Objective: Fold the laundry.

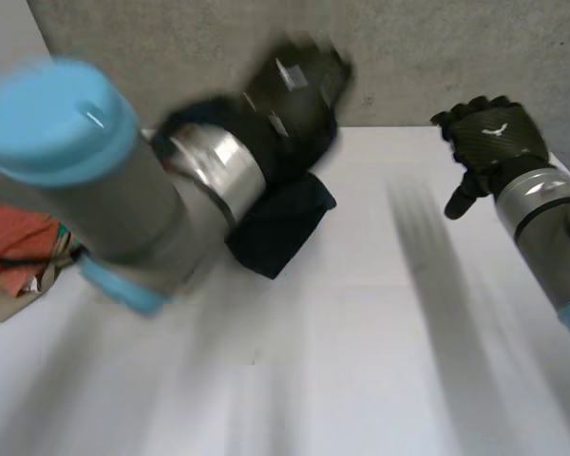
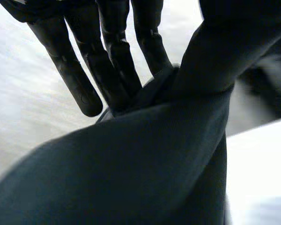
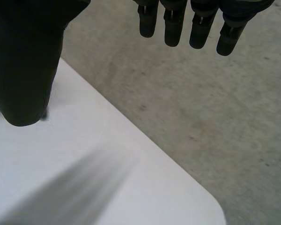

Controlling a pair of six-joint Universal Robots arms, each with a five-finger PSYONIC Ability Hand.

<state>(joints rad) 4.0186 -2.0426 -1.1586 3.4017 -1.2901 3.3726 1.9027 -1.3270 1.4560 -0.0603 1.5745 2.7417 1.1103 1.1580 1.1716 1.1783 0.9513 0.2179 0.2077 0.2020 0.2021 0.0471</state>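
A dark navy cloth hangs from my left hand near the table's far edge, its lower part bunched on the white table. In the left wrist view the fingers and the thumb pinch a fold of this cloth, which drapes down beneath the palm. My right hand is raised at the far right, well apart from the cloth. Its fingers are straight with nothing between them and the thumb.
A heap of orange-red laundry lies at the table's left edge, behind my left arm. A grey wall runs beyond the table's far edge and its rounded corner.
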